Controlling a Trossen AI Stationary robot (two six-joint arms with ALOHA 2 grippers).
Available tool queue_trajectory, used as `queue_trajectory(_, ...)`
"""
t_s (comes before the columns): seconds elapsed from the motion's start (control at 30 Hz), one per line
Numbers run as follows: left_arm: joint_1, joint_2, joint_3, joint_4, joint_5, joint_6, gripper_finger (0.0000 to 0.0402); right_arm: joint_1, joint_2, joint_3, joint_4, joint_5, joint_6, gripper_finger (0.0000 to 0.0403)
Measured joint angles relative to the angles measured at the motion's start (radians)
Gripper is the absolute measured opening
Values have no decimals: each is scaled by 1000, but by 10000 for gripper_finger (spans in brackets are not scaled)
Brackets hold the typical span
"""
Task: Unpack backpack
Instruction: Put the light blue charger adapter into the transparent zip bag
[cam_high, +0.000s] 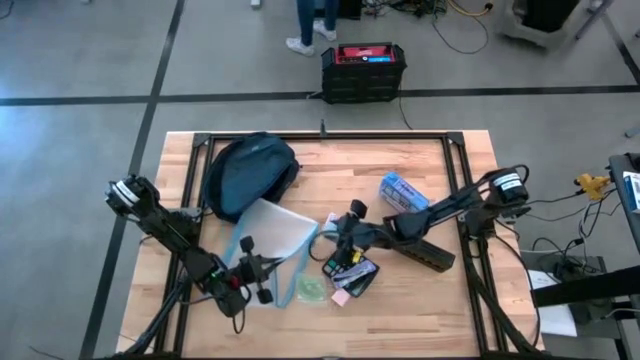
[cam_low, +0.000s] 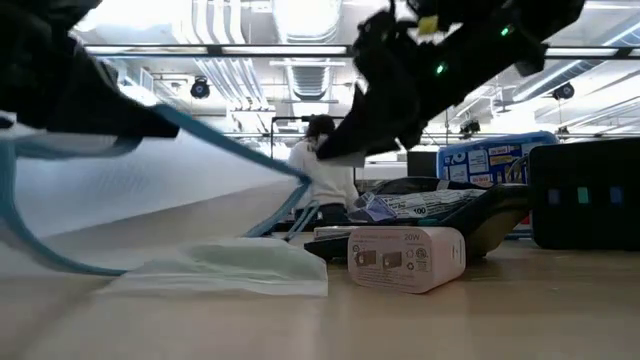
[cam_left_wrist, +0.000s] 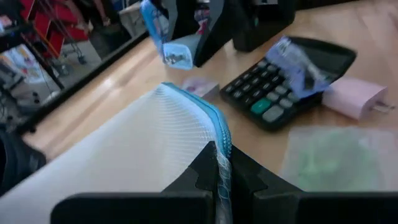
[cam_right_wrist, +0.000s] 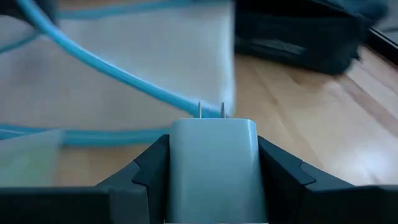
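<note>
The dark navy backpack (cam_high: 250, 170) lies at the table's far left on its side. Beside it, toward the near edge, is a clear mesh zip pouch (cam_high: 272, 232) with blue trim; my left gripper (cam_high: 262, 270) is shut on its edge. My right gripper (cam_high: 328, 238) stands at the table's middle, just right of the pouch, shut on a white plug-in charger (cam_right_wrist: 213, 155). A black calculator (cam_high: 350, 270) and a pale pink charger (cam_high: 340, 297) lie flat on the table just nearer than the right gripper. My left gripper pinches the pouch's blue zip edge (cam_left_wrist: 222, 144) between its two fingers, coming nearly level from the table's left. That edge is raised, and the pouch's other end (cam_low: 215, 268) rests on the table. My right gripper pinches the white charger by its two flat sides (cam_right_wrist: 180, 155), its prongs (cam_right_wrist: 211, 109) pointing away past the fingertips. The fingers slant down from the table's right. The charger sits level in the hold, above the pouch's blue trim.
A blue packet (cam_high: 403, 192) lies right of centre toward the far edge. A pale green bag (cam_high: 311, 290) lies flat near the pouch's near corner. On the floor beyond the far edge stand a black box with a red top (cam_high: 363, 70) and a person's legs (cam_high: 315, 25).
</note>
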Motion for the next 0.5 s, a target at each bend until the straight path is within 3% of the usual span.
queue_trajectory(0.23,1,0,20,0,0,22,0,86,69,69,20,-44,-27,163)
queue_trajectory(0.5,1,0,48,3,4,-10,0,108,273,277,26,-135,-148,163)
